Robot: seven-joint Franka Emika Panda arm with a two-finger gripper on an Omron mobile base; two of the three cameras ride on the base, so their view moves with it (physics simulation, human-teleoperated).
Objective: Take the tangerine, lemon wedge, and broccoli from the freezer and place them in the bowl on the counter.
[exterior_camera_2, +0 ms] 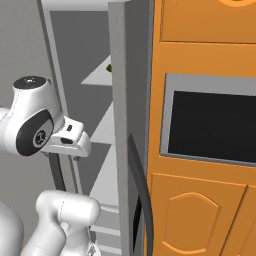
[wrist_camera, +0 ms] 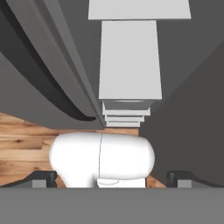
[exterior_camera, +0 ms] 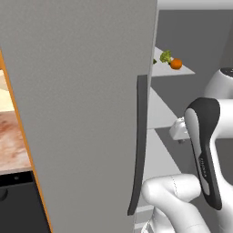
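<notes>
- Reaching not begun yet, by the look of it: gripper [wrist_camera: 112,177] hangs low in front of the open freezer [exterior_camera: 82,113], pointed down. Hand view looks down the stack of pale shelves [wrist_camera: 130,61] to the wood floor [wrist_camera: 26,148].
- Jaws spread wide, nothing between the tips; both dark tips sit far apart at the bottom of hand view.
- Tangerine [exterior_camera: 176,63] sits on an upper shelf inside, w/ broccoli [exterior_camera: 165,56] touching or just beside it on its left, left base view.
- Lemon wedge: a dark green sliver [exterior_camera_2: 108,67] peeks past the door edge on that same shelf in right base view; too little showing to be sure.
- Key relation: fruit lies well above and deeper in than the hand [exterior_camera: 179,129], which sits about one shelf lower, near the shelf fronts. Next move needs a lift and a tilt-up, then a reach in.
- Tangerine is round, so no long axis to line up on.
- Risk: door handle [exterior_camera: 139,145] close on the arm's left.
- Bowl & counter: can't place the bowl from here.
</notes>
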